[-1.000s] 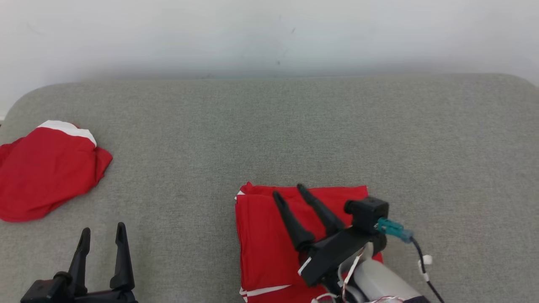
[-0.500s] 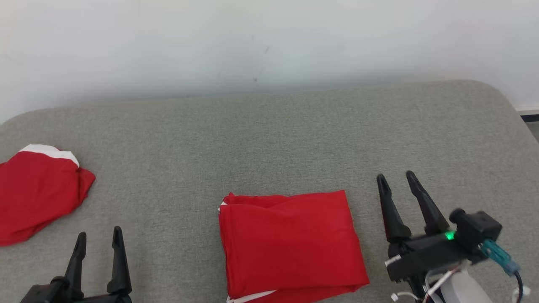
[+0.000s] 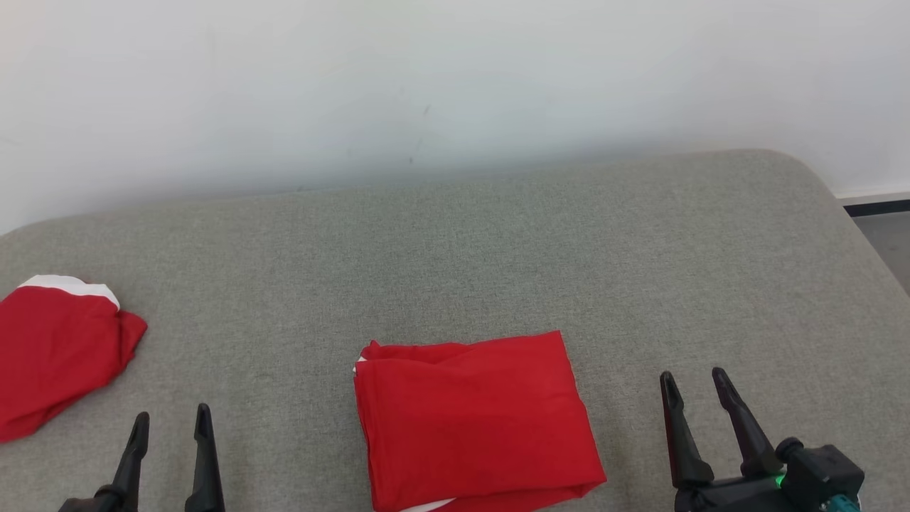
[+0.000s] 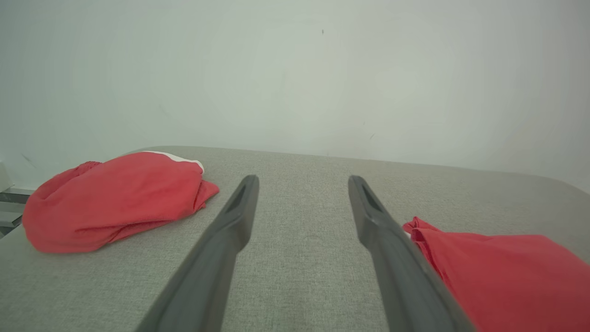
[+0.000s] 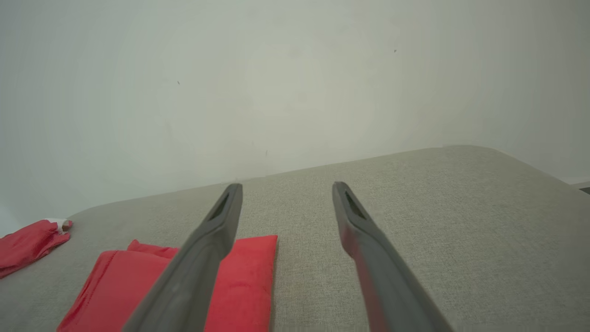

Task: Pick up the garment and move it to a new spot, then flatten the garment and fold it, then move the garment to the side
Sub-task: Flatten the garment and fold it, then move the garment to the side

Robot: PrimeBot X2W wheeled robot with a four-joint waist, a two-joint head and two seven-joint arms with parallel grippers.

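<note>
The left fingers (image 3: 205,455) and the right fingers (image 3: 679,434) both stand spread wide, grasping nothing and touching no cloth. Between the two pairs lies the folded red garment (image 3: 473,419), flat on the grey tabletop (image 3: 455,256). It is closer to the right fingers, with a strip of bare cloth showing on either side. Its far edge runs fairly straight, its far left corner is rumpled, and its near edge runs off the bottom of the head view.

Ahead of both pairs the tabletop is bare up to its far edge, which meets the white wall (image 3: 455,85). To the right of the right fingers it is also bare, out to a rounded corner with floor (image 3: 885,238) beyond.

A second red garment (image 3: 57,348) with a white band lies crumpled ahead and left of the left fingers, well apart from them. In the left wrist view it sits close to the tabletop's left edge.
</note>
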